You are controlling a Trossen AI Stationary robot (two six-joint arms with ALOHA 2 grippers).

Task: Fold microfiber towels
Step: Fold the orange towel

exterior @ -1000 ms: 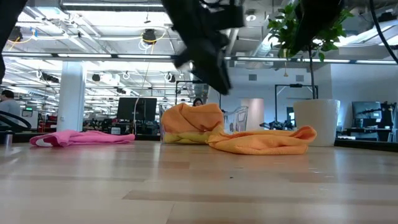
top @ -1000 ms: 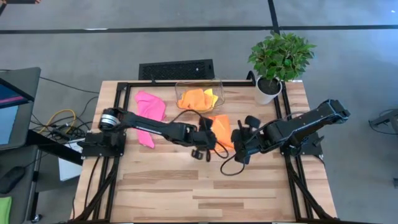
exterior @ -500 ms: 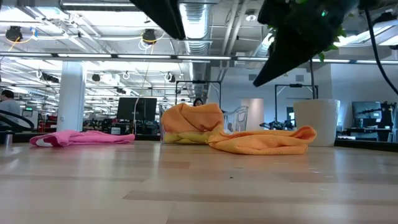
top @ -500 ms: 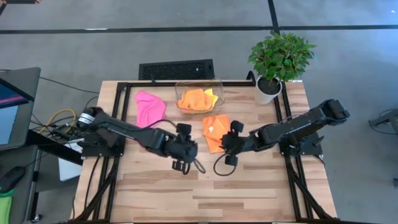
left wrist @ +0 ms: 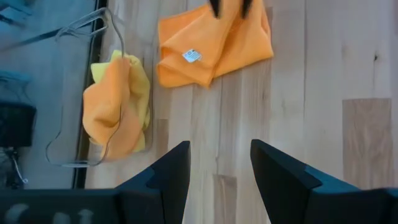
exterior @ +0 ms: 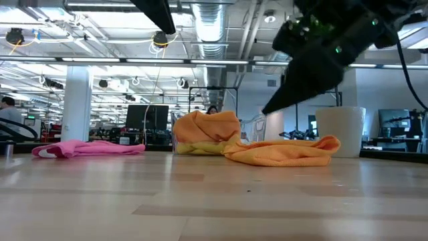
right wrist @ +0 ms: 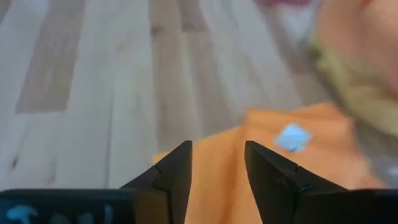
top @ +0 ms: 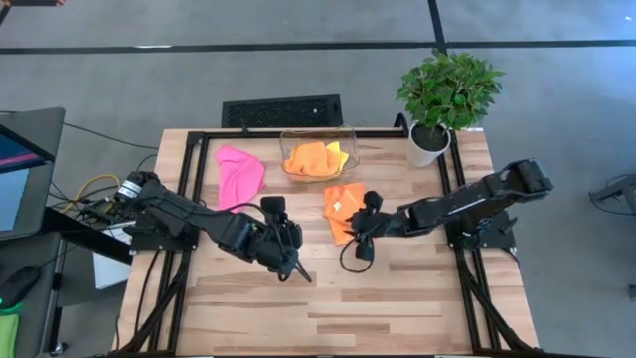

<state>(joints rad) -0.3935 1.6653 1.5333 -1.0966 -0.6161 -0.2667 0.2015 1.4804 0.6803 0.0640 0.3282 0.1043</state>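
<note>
One orange towel lies crumpled on the table's middle, its white tag facing up. A pink towel lies at the far left. An orange towel and a yellow towel sit in the clear bin. My right gripper hangs open just above the loose orange towel's near right edge. Left of that towel and higher up, my left gripper is open, with nothing between its fingers.
A potted plant in a white pot stands at the far right corner. A black frame rims the table's far edge and sides. Bare wood spreads along the near half.
My left gripper has pulled away from over the loose orange towel toward the table's left and near edge, rising and rolling as it went. My right gripper has sunk and tipped down toward that towel's near right edge. The towel has not moved.
</note>
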